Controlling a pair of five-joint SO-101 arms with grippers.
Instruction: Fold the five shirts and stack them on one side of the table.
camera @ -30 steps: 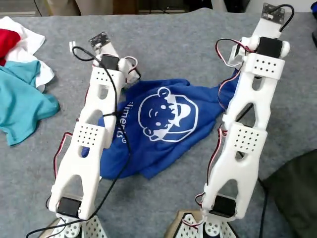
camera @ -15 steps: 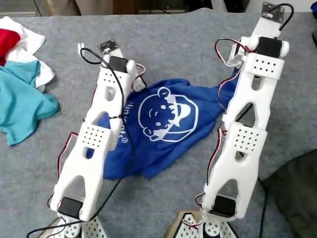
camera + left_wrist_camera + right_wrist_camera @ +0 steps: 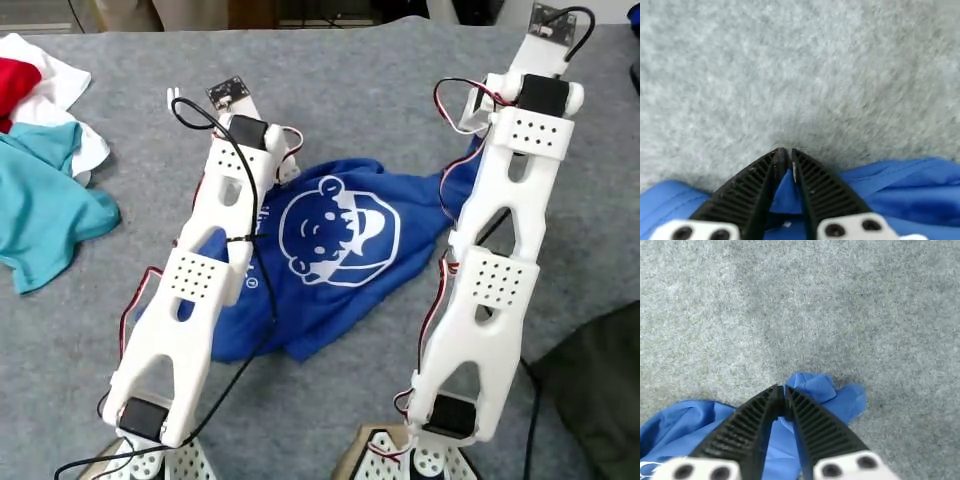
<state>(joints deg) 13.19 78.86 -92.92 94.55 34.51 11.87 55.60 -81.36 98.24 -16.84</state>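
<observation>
Blue shirt lying rumpled at the middle of the fuzzy grey table, pinched at two edges.

Nipped at its 11 o'clock edge by the left gripper, with ribbed black fingers pressed onto a fold of blue cloth. Nipped likewise at its 2 o'clock corner by the right gripper, clamped on a small bunched tuft. Printed in white on the chest with a round cartoon face inside a ring, plus a line of lettering toward 9 o'clock. Heaped soft and crumpled at the table's 10 o'clock: teal shirt, white shirt, red shirt. Dark cloth bunched at 4 o'clock.
</observation>
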